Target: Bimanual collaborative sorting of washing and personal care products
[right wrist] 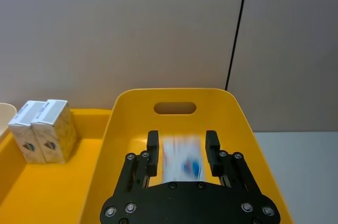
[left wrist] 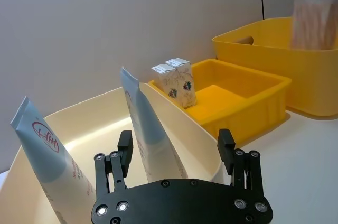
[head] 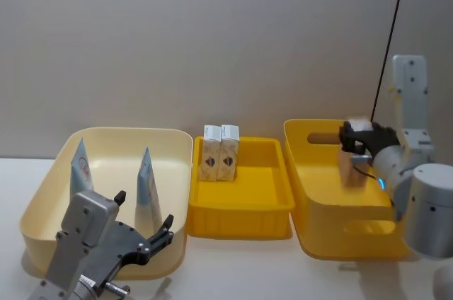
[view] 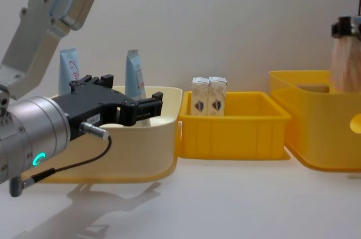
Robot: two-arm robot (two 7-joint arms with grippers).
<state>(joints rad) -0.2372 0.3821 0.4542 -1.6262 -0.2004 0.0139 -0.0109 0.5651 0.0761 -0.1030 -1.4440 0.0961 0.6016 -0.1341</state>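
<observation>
The left gripper [head: 145,233] hangs open at the near rim of the cream bin [head: 49,187], where two tubes [head: 146,187] stand upright just beyond it. Right of that bin, two cartons [head: 220,153] stand in the shallow tray [head: 241,215]. Farther right, the right gripper [right wrist: 182,152] releases a blurred carton [right wrist: 182,161] above the deep bin [head: 318,194]; its likely move is straight down.

three bins in a row on the counter [view: 225,205]

left gripper [view: 121,103], jaws open, hovers at the cream bin [view: 144,143] holding two upright tubes [view: 134,81]; two cartons [view: 208,97] stand touching in the middle bin [view: 237,135]; right gripper [view: 345,27] releases a blurred carton [view: 344,64] over the right bin [view: 321,132].
</observation>
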